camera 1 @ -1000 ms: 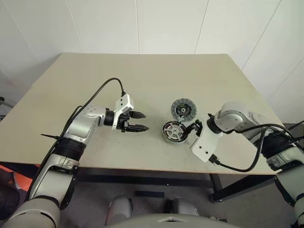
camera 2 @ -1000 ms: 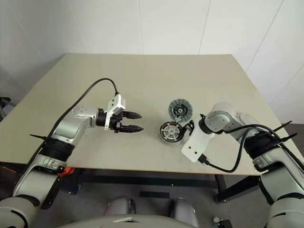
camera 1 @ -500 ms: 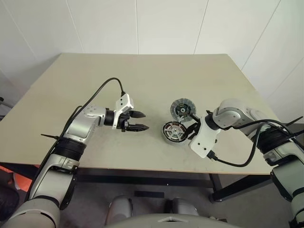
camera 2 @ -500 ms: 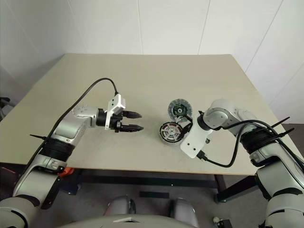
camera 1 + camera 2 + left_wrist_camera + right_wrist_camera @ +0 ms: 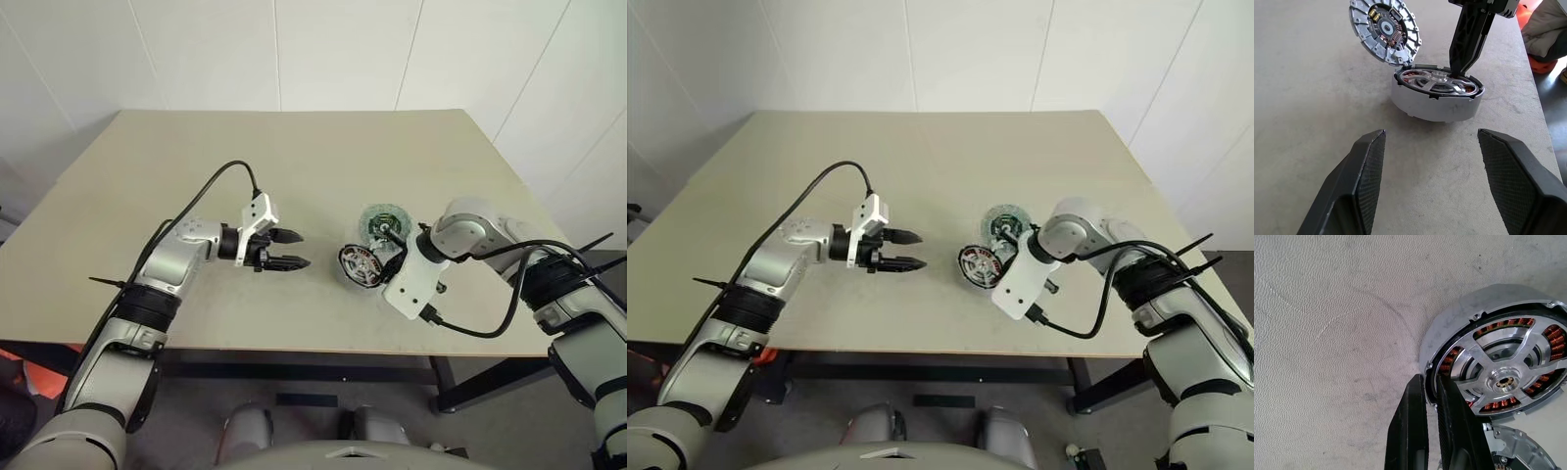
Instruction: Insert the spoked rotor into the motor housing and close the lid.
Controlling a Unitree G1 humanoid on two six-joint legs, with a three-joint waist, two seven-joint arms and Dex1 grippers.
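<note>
The spoked rotor [image 5: 1503,374] sits inside the motor housing [image 5: 1436,100] on the tabletop [image 5: 294,166]. The lid [image 5: 1384,30] leans tilted against the housing's rim. The right gripper [image 5: 1432,396] has its jaws nearly shut, tips clamped on the housing's rim. The left gripper [image 5: 287,250] hovers well apart from the housing, jaws open, empty.

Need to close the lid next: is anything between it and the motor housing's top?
Yes: the right tool, clamped on the rim, points down over the spoked rotor seated in the motor housing, blocking the lid leaning beside it.
</note>
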